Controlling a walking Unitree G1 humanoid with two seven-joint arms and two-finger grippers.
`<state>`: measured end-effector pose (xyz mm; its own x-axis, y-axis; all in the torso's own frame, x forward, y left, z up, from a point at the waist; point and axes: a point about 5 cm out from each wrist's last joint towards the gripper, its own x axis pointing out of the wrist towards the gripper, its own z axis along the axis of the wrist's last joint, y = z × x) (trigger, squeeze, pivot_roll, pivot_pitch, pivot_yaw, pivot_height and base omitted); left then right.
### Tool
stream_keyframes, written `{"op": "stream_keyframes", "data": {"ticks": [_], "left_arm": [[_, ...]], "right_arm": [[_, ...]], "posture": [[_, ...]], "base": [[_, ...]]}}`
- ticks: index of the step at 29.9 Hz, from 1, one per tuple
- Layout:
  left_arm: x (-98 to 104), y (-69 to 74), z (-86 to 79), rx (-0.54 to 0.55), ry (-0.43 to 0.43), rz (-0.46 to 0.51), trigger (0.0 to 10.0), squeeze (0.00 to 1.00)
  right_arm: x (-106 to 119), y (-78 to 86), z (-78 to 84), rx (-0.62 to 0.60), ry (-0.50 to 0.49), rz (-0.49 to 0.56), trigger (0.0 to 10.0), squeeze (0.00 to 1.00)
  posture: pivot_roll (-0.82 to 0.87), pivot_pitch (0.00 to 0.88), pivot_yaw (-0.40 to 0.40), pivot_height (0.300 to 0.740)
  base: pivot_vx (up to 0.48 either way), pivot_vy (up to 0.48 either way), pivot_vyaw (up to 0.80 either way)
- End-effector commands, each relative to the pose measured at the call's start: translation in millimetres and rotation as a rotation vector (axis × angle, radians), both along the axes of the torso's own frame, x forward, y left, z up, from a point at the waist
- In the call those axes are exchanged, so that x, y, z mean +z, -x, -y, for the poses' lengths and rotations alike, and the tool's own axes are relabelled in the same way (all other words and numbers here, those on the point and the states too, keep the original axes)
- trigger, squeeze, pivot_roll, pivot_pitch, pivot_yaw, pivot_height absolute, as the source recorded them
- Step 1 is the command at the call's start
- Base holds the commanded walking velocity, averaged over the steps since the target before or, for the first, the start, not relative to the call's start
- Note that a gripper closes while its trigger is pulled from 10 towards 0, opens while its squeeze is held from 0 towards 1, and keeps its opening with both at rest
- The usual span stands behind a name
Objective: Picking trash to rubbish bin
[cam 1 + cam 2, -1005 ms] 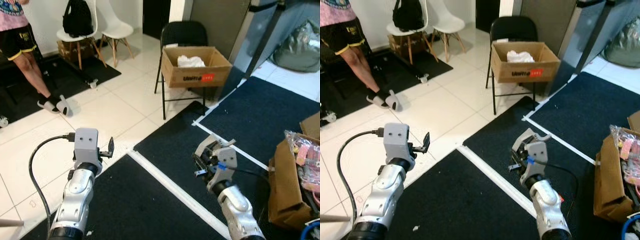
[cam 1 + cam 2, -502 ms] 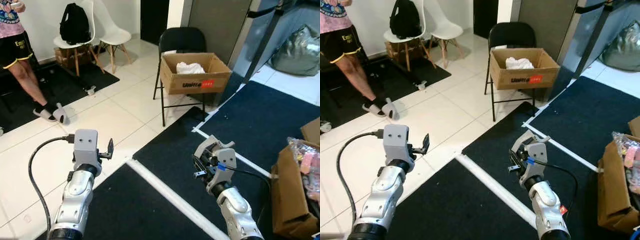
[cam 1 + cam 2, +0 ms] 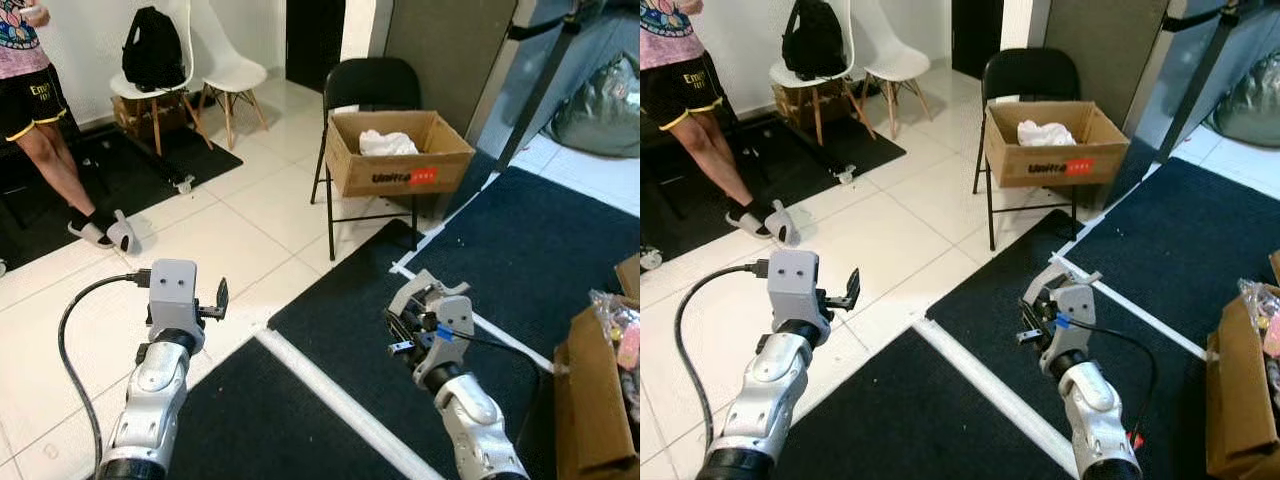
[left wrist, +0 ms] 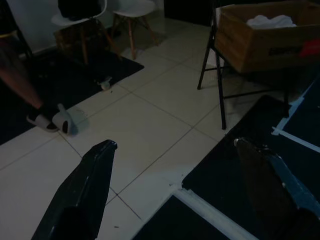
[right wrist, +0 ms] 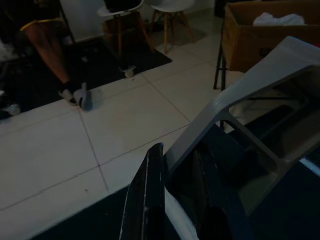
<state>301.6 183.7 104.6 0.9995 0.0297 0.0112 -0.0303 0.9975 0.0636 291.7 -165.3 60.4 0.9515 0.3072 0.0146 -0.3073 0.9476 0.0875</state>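
Plastic piece [image 5: 260,90] clenched in right gripper [image 3: 412,325]: likely light, stiff, thin-walled; rim grip suits. Left gripper [image 4: 175,150] fingers spread, holding nothing. Cardboard box [image 3: 400,152] ahead on chair [image 3: 370,85].

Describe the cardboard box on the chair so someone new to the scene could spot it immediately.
Find the black folding chair by the grey wall. On its seat rests an open brown cardboard box holding crumpled white paper; its red label distinguishes it from the box at the right edge.

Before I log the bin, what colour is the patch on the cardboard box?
Red-orange, on the cardboard box front; clearest in the right eye view.
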Motion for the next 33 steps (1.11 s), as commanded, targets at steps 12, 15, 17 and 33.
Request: {"op": "stream_keyframes", "data": {"ticks": [12,15,17,33], "left_arm": [[-1.8,0.0,1.7,-0.008,-0.009,-0.009,10.0,0.00],[-1.7,0.3,1.0,-0.005,-0.009,-0.009,10.0,0.00],[-2.1,0.9,0.4,-0.002,-0.009,-0.010,10.0,0.00],[-4.1,3.2,1.1,-0.009,-0.012,-0.020,10.0,0.00]], "right_arm": [[-5.1,2.7,-0.9,0.005,-0.015,-0.032,10.0,0.00],[-5.3,2.4,-1.0,0.007,-0.016,-0.036,10.0,0.00],[-5.8,2.5,-1.3,0.009,-0.018,-0.039,10.0,0.00],[-8.3,4.0,0.1,-0.003,-0.036,-0.063,10.0,0.00]], "posture": [[-0.01,0.070,-0.023,0.740],[-0.01,0.071,-0.025,0.740],[-0.01,0.072,-0.026,0.740],[-0.01,0.082,-0.024,0.740]], "base": [[0.266,0.000,-0.39],[0.266,0.000,-0.45],[0.268,0.000,-0.48],[0.266,0.000,-0.48]]}}
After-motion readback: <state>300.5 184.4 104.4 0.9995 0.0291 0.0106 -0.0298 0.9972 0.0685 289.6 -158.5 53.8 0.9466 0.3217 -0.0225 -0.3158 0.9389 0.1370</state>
